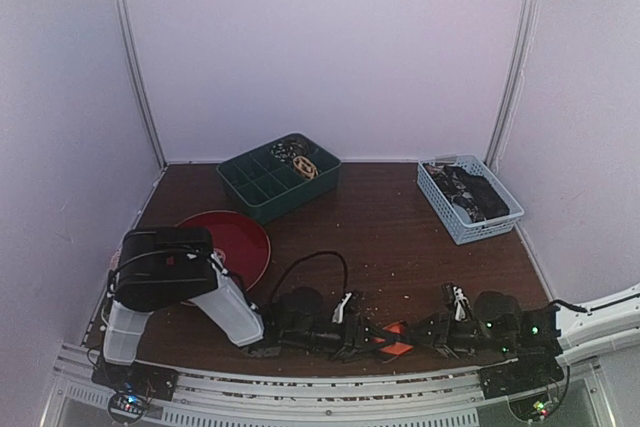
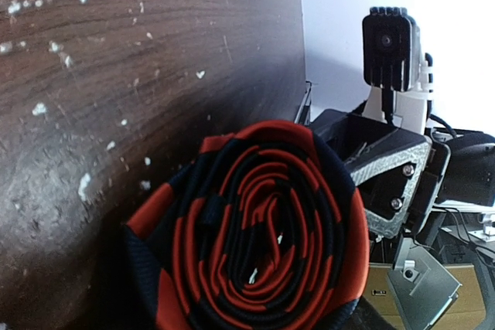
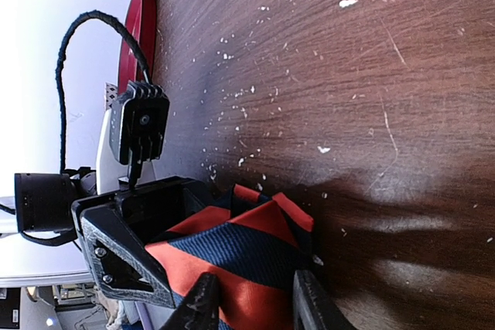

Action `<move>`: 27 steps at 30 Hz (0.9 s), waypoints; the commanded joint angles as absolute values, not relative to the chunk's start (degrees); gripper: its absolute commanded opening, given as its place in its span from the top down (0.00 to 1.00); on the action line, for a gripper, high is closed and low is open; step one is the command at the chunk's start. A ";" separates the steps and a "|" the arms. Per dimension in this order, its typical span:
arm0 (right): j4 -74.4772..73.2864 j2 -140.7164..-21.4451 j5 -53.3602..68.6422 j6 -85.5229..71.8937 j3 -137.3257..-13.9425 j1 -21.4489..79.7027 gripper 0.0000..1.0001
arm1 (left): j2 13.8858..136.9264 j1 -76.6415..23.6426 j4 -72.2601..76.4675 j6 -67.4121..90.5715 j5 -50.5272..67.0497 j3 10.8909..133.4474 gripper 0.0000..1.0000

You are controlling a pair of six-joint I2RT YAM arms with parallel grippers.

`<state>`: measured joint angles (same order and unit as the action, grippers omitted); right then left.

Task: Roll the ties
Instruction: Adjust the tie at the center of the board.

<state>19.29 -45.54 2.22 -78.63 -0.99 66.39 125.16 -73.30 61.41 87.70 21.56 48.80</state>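
Where the left gripper (image 1: 368,333) and right gripper (image 1: 422,333) meet, at 6 o'clock on the table (image 1: 400,237), the overhead view shows the striped tie (image 1: 397,337) held between them. Left wrist view: the tie is wound into a flat orange-red and black coil, with the right gripper against it at 2 o'clock. Right wrist view: both grippers are clenched on the tie, and the right fingers (image 3: 203,305) straddle an orange-red band.

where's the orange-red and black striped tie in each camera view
top external: orange-red and black striped fabric tie at the near edge, right of centre
left wrist: coiled, lower centre
right wrist: bottom edge, left of centre
shared landmark: dark wooden table flecked with white crumbs
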 commanded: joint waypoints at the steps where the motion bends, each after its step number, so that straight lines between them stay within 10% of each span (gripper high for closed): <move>1: 19.51 -46.17 1.56 -79.57 -0.61 67.78 0.67 | 125.82 -73.74 59.89 86.13 19.98 52.52 0.46; 12: 16.15 -46.32 -3.88 -74.05 -2.88 68.10 0.65 | 123.98 -72.91 58.00 81.20 19.56 50.41 0.73; 27: -4.39 -35.47 -10.35 -80.33 -7.46 68.55 0.54 | 120.59 -72.59 47.93 73.32 19.69 52.11 0.58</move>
<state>4.38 -39.20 -8.71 -75.44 -8.10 67.81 121.05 -72.84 46.87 73.78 19.53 52.18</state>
